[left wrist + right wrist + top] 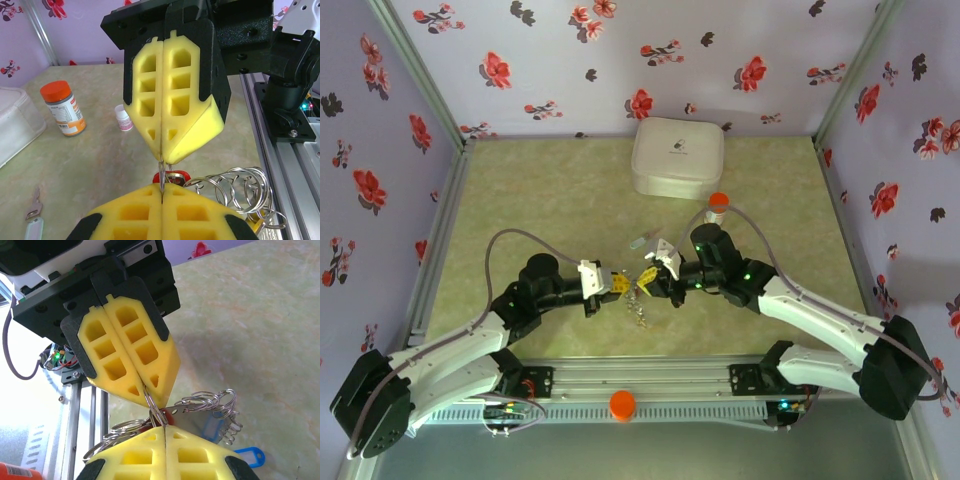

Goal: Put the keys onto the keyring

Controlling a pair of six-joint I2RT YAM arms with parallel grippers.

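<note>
My two grippers meet tip to tip above the table's near middle. The left gripper (616, 285) (161, 192) and the right gripper (648, 278) (165, 429) are both shut on the same thin silvery keyring (161, 172) (154, 407), which stands edge-on in the seams of their yellow pads. A chain of further silvery rings (235, 187) (210, 400) hangs from it. Keys hang there too: a red one (175, 176), a silver blade (200, 415), a blue tag (216, 429). Another blue tag (247, 456) lies on the table below.
An orange-capped bottle (718, 205) (62, 107) and a tiny white-capped vial (122, 117) stand behind the grippers. The white rounded box (677, 158) sits at the back. A loose silver key with a white tag (640, 241) (34, 206) lies near. The aluminium rail (650, 385) runs along the near edge.
</note>
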